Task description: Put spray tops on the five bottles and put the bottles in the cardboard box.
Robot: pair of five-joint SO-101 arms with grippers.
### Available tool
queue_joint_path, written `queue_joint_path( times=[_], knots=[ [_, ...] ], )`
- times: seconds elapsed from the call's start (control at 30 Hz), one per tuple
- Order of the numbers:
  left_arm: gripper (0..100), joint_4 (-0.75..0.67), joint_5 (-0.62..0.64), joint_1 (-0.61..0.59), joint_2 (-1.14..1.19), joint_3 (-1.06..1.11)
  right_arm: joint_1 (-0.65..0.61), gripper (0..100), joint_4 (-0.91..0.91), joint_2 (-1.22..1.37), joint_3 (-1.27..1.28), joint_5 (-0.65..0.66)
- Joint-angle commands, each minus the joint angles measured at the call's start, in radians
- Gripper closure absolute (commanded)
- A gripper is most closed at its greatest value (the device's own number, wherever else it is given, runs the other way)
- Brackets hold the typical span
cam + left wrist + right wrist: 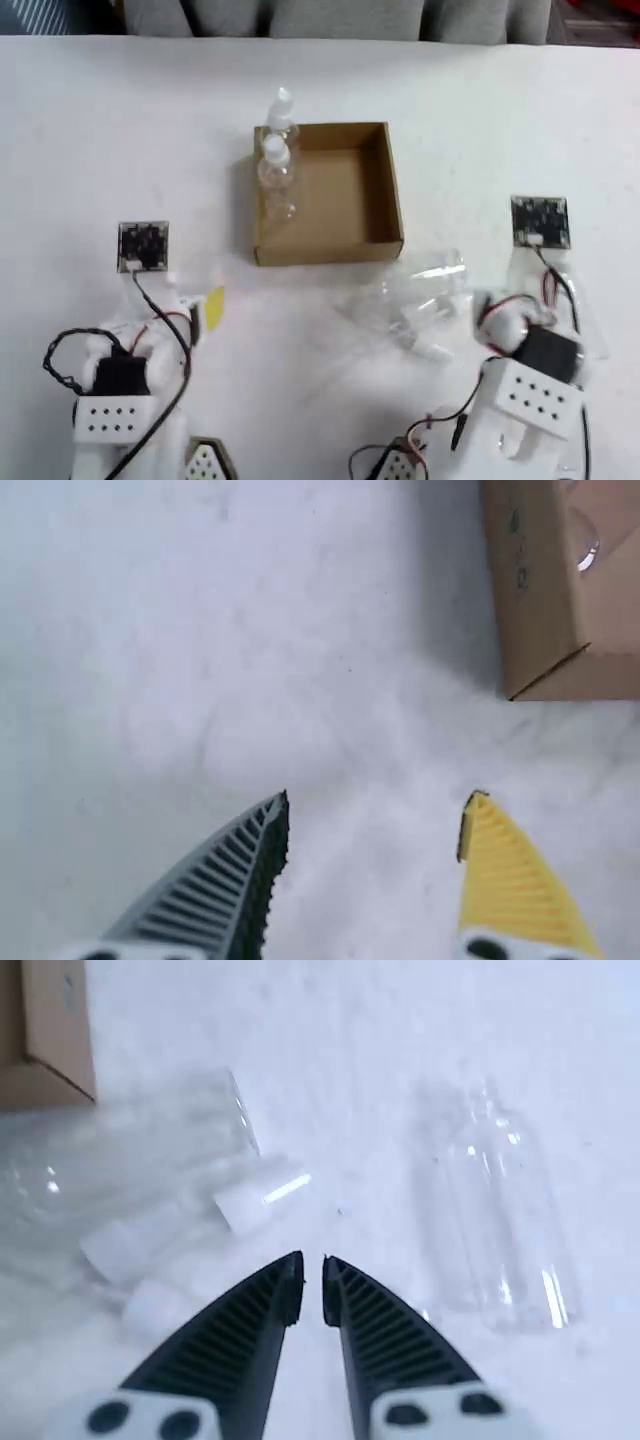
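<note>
Bottles (420,288) blurred beside cardboard box (330,248), left tool (380,800) spread, right tool (312,1260) nearly pressed together

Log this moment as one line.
left gripper: open, empty, over bare table | right gripper: shut, empty, by loose bottles | cardboard box: two topped bottles inside

1. Brown cardboard box (328,251), open-topped, upright mid-desk (120,130).
2. Two capped bottles (277,168), clear with white tops, at its left wall.
3. Jumbled clear bottles (140,1155) lying near the box's front right corner, white spray tops (258,1200) among them.
4. Lone bare-necked bottle (505,1230) lying apart.
</note>
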Motion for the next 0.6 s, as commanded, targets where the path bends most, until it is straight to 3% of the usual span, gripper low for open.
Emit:
queue_joint_path(
  times=[0.0, 0.2, 0.37, 0.57],
  knots=[
    [73, -0.032, -0.008, -0.007, -0.021, -0.005, 0.147, 95.4, 0.042, -0.007, -0.040, 0.193],
    [73, -0.029, -0.008, -0.005, -0.021, -0.003, 0.328, 75.2, 0.041, -0.007, 0.002, 0.413],
    [73, -0.032, -0.009, -0.005, -0.021, 0.018, 0.446, 75.5, 0.048, -0.007, 0.049, 0.568],
    [73, -0.031, -0.057, -0.005, -0.021, 0.021, 0.449, 75.2, 0.041, -0.016, 0.193, 0.614]
  ],
)
